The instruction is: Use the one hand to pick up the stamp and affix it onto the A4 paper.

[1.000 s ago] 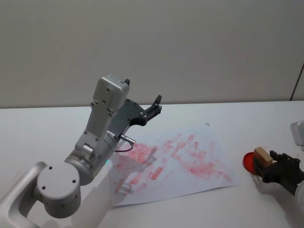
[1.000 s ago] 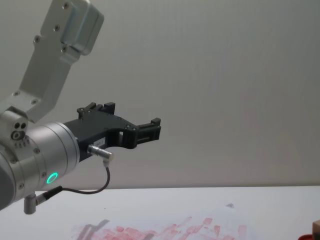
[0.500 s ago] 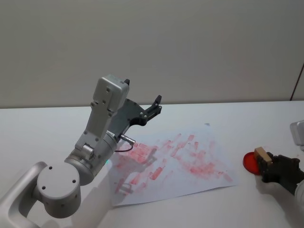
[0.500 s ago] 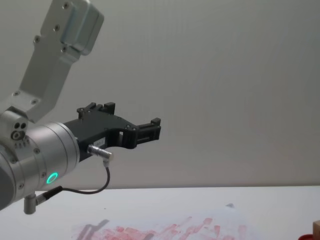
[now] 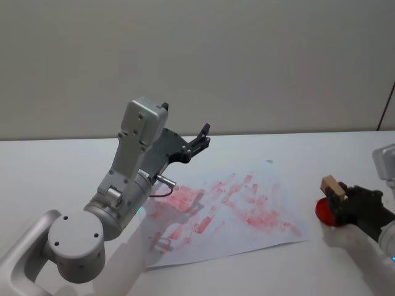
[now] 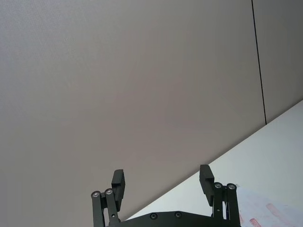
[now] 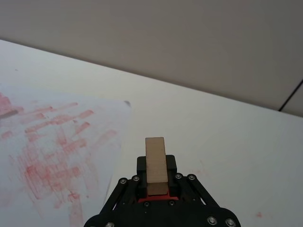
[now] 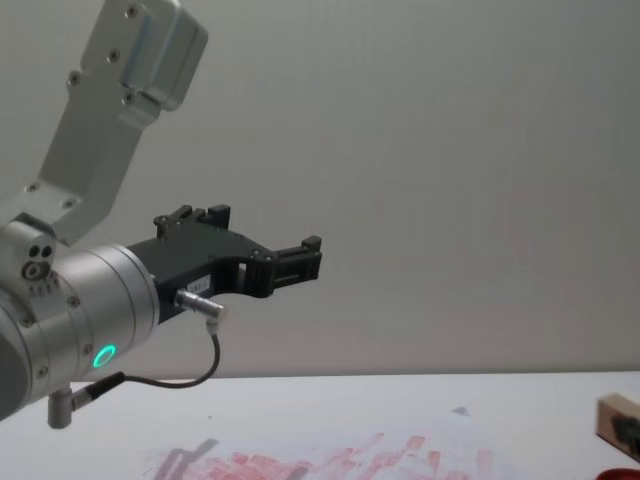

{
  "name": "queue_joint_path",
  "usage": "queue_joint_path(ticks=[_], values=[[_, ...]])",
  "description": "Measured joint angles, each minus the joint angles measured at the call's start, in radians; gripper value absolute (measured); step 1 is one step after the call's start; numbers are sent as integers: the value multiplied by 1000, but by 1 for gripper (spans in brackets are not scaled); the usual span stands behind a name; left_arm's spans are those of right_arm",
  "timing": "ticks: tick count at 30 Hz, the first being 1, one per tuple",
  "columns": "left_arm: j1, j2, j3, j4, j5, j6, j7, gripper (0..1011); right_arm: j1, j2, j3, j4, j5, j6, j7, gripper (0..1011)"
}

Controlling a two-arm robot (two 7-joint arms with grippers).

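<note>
The stamp [image 5: 331, 185], a small tan wooden block, sits tilted between the black fingers of my right gripper [image 5: 340, 200], which is shut on it. It hangs just above the table at the right, over the far edge of a red round pad [image 5: 322, 211]. In the right wrist view the stamp [image 7: 155, 163] stands up out of the gripper [image 7: 156, 176]. The A4 paper [image 5: 229, 208], white with many red smudges, lies to its left in the middle of the table. My left gripper [image 5: 203, 135] is open, raised above the paper's far left corner.
The silver left arm [image 5: 129, 179] with its green ring light stands over the paper's left part and casts a shadow on it. A plain wall runs behind the white table [image 5: 62, 166]. Bare tabletop lies between the paper's right edge and the red pad.
My right gripper has lifted the stamp off the red pad and carried it a little left, toward the paper. The left arm has not moved.
</note>
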Motion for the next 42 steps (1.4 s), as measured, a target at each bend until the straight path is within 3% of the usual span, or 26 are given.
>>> queue_joint_path(ticks=[9,20,29,42], values=[[0,0,0,0,0,0,0,1001,35,-21,-18,-4,-24,-63,78,216],[0,0,0,0,0,0,0,1001,85,-61,-52,34,-35,-111,213,216],[0,0,0,0,0,0,0,1001,115,-90,-82,91,-36,-100,315,216],[0,0,0,0,0,0,0,1001,138,-121,-117,179,-48,-53,362,216]])
